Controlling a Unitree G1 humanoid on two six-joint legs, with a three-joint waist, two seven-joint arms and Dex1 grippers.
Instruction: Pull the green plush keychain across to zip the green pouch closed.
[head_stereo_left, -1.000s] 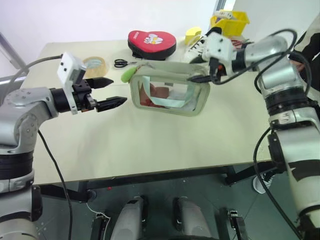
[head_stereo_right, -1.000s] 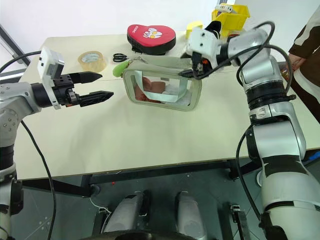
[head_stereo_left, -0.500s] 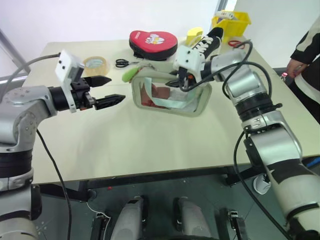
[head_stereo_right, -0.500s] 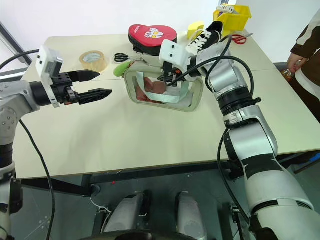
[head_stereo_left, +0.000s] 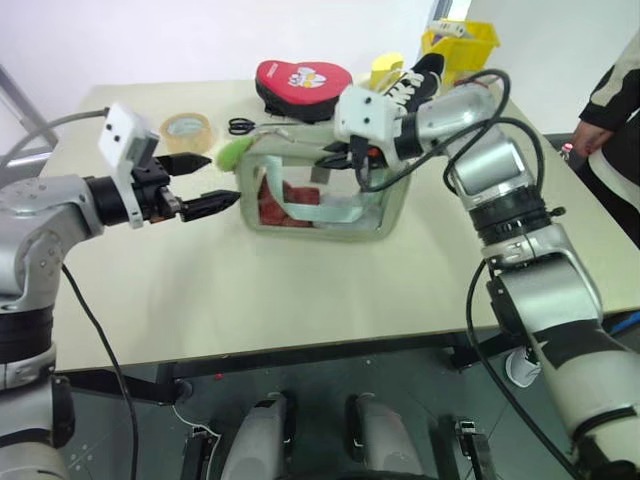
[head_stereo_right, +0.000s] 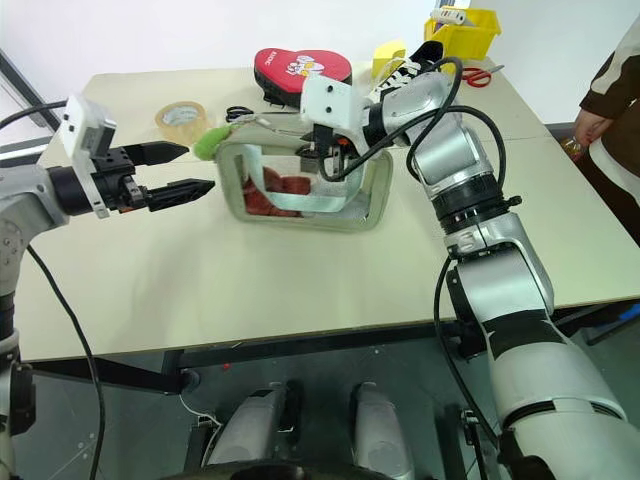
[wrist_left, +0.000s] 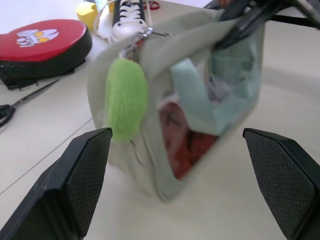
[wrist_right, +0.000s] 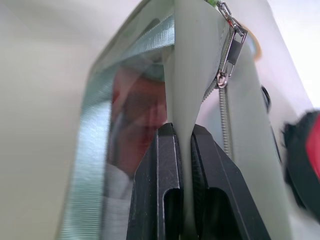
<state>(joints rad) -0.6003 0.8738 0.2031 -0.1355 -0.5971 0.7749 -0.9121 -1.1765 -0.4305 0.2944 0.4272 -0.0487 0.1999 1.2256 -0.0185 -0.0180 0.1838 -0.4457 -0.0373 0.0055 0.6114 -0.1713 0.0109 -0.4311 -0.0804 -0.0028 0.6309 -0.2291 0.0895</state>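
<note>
1. The table (head_stereo_left: 300, 290) carries the green pouch (head_stereo_left: 380, 215), standing upright near its middle (red contents show through the window).
2. The right gripper (wrist_right: 182, 145) is clamped tight on the pouch's top edge.
3. The left gripper (head_stereo_left: 205, 183) hangs spread wide and empty, just beside the pouch.
4. The green plush keychain (wrist_left: 126, 98) hangs at the pouch's end facing that gripper.

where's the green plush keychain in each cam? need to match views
Left eye: green plush keychain at the green pouch's upper left corner.
Right eye: same corner.
Left wrist: centre-left, against the pouch's end.
Right wrist: can't make it out.
Shared landmark: the red heart-shaped case behind the pouch.
</note>
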